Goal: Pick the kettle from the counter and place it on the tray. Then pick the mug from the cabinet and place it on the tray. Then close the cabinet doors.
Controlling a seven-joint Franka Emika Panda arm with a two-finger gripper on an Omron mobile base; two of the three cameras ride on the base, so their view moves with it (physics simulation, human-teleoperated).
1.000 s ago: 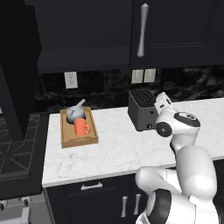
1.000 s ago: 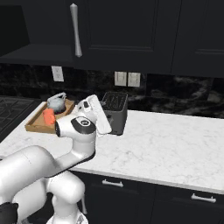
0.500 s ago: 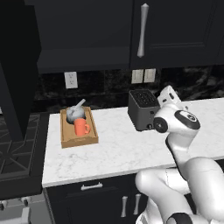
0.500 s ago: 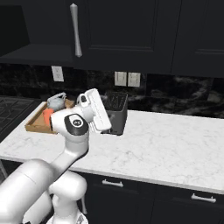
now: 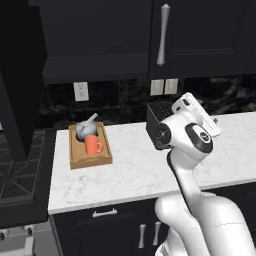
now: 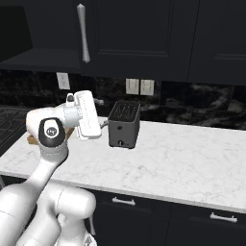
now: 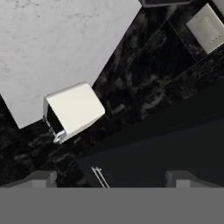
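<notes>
The wooden tray [image 5: 74, 155] lies at the left end of the marble counter [image 5: 135, 170]. In it the grey kettle [image 5: 85, 130] stands at the back and the orange-red mug [image 5: 92, 145] in front. My arm is folded upright over the counter, its white hand [image 5: 196, 114] [image 6: 84, 115] beside the toaster, well right of the tray. My gripper [image 7: 111, 179] is open and holds nothing, facing the dark backsplash. The cabinet's right door [image 5: 200, 35] with its silver bar handle [image 5: 161, 35] [image 6: 82, 32] is shut. The left half [image 5: 95, 40] looks open, a tall dark panel [image 5: 20, 80] standing out at far left.
A boxy dark toaster [image 5: 156, 125] [image 6: 124, 124] sits at the back of the counter beside my hand. Wall outlets [image 5: 164, 86] [image 6: 140, 86] dot the backsplash. A white boxy object [image 7: 72, 111] shows near the counter's edge. A stove [image 5: 15, 175] adjoins the counter's left end.
The arm has folded back and the hand has risen and turned beside the toaster. The kettle and mug in the tray have not moved.
</notes>
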